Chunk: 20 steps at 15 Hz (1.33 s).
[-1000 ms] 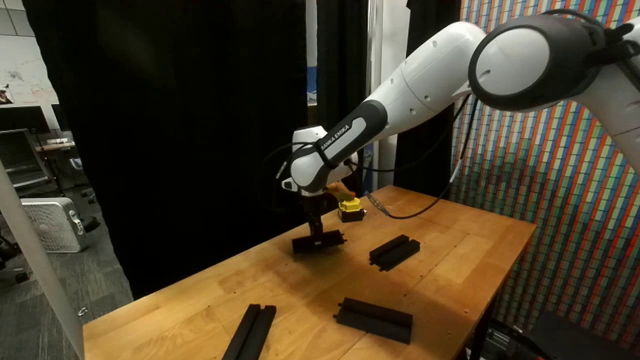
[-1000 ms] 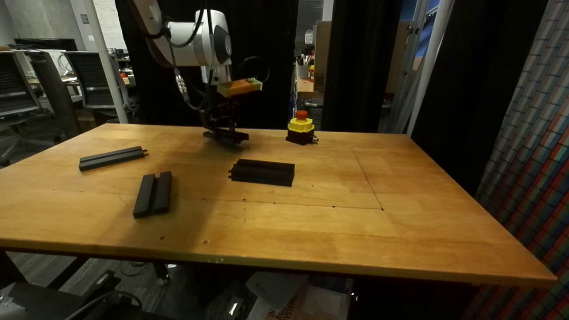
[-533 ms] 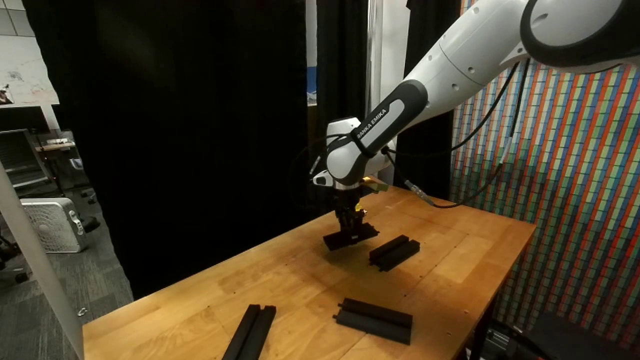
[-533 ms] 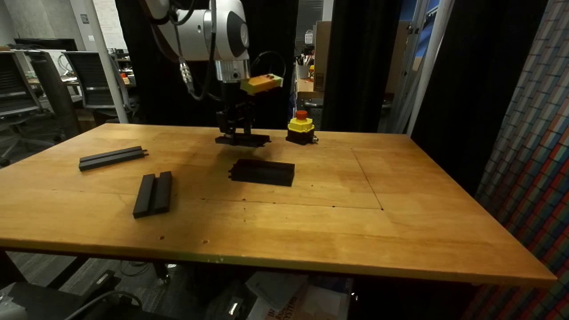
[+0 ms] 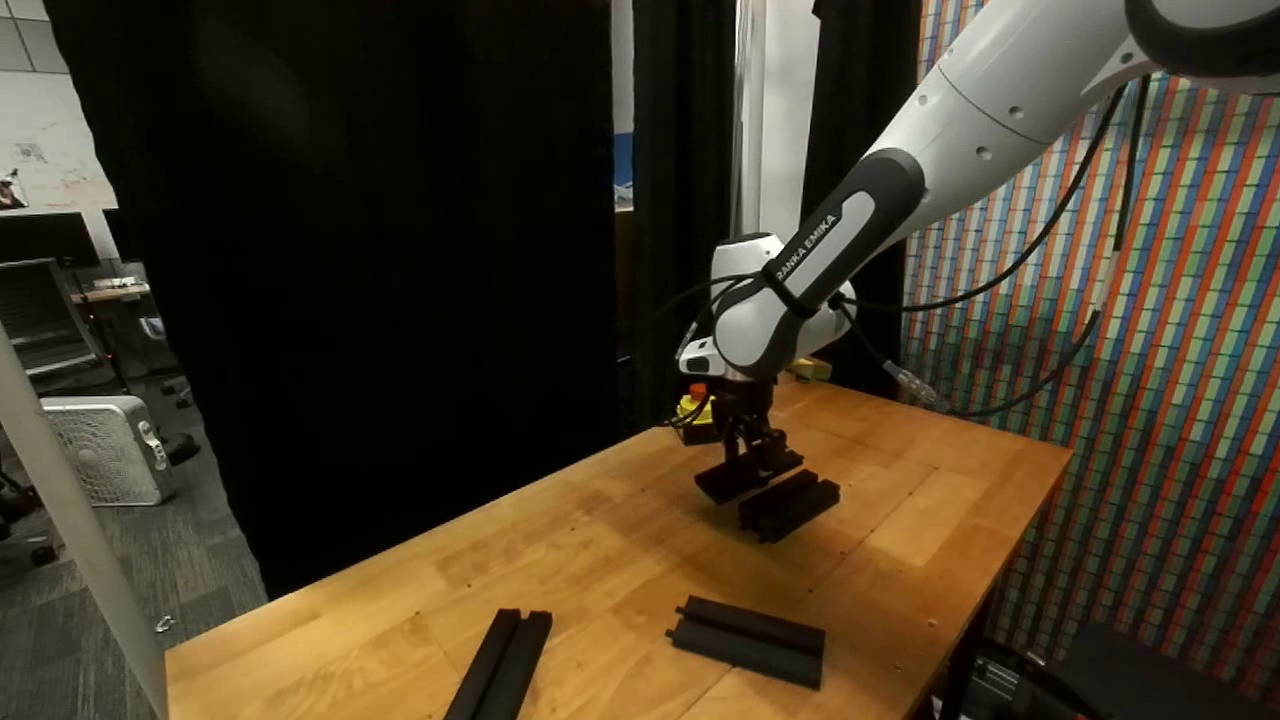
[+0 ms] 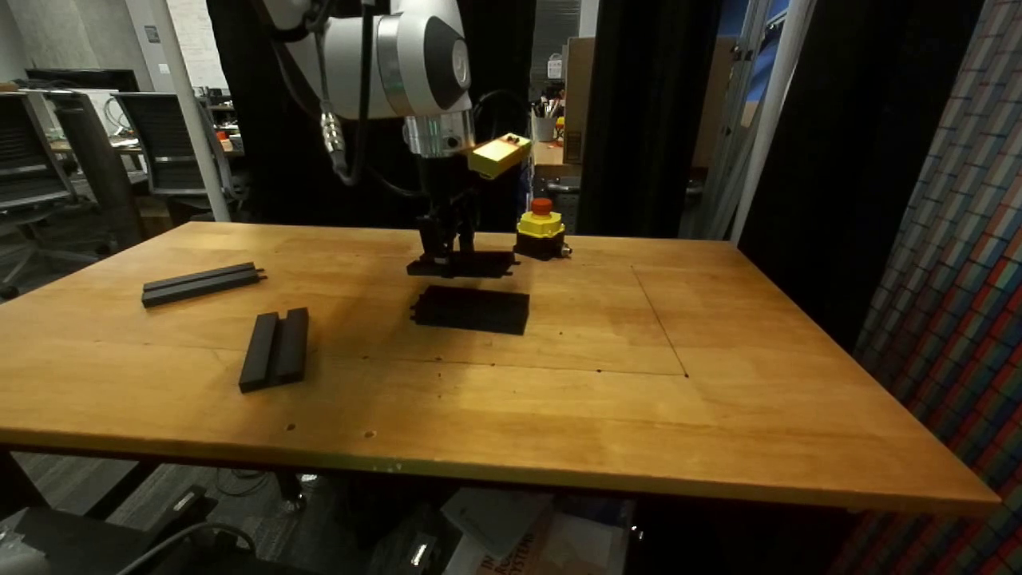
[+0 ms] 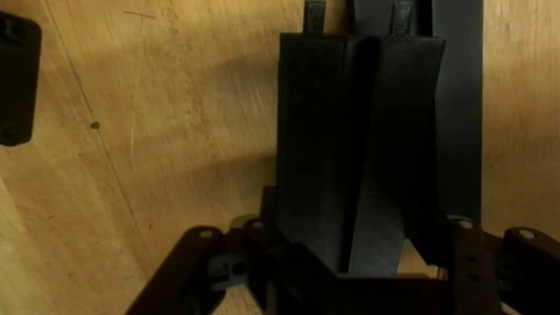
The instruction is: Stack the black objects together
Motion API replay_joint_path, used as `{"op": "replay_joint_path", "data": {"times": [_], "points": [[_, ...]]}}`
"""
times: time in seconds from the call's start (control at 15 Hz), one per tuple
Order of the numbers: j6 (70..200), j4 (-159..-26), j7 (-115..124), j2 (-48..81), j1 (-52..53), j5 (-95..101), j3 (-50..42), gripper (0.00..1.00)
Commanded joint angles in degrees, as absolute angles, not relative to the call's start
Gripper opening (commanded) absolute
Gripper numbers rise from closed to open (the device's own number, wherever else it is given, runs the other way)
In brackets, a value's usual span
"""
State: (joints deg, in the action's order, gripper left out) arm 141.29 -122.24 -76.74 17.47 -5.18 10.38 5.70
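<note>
A flat, matte black, grooved rectangular bar (image 7: 315,131) hangs in the air, clamped across its width in the black two-fingered hand (image 6: 452,249). In the wrist view, two short black pegs (image 7: 314,17) stick out from its end. Below it and just to one side, a second black bar (image 7: 459,131), alike in shape, lies flat on the brown wooden desk (image 6: 758,431). From the wrist, the held bar covers much of this second bar; in an exterior view a strip of wood (image 6: 499,284) shows between them, so the two are apart.

Well apart from this pair, a third grooved black bar (image 6: 273,351) lies roughly crosswise to the second, and near it a fourth grooved black bar (image 6: 204,285) rests closer to the edge backed by a black cloth curtain (image 5: 350,250). By that same edge, near the hand, a red-topped yellow-and-black box (image 6: 540,228) stands upright.

Over the hand reaches the white-and-grey jointed robot arm (image 5: 1000,105), with a yellow block (image 6: 499,156) mounted at its wrist. A wall of small multicoloured tiles (image 5: 1150,420) rises past the desk's end, and a white box fan (image 5: 105,450) stands on the grey floor (image 5: 210,560).
</note>
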Motion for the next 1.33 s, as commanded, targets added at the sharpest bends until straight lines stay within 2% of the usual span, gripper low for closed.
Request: {"op": "replay_joint_path", "data": {"times": [0.0, 1.27], "points": [[142.62, -126.22, -82.37, 13.14, -6.35, 8.25, 5.51, 0.45], [142.09, -129.10, -90.69, 12.34, -7.12, 1.65, 3.04, 0.45]]}}
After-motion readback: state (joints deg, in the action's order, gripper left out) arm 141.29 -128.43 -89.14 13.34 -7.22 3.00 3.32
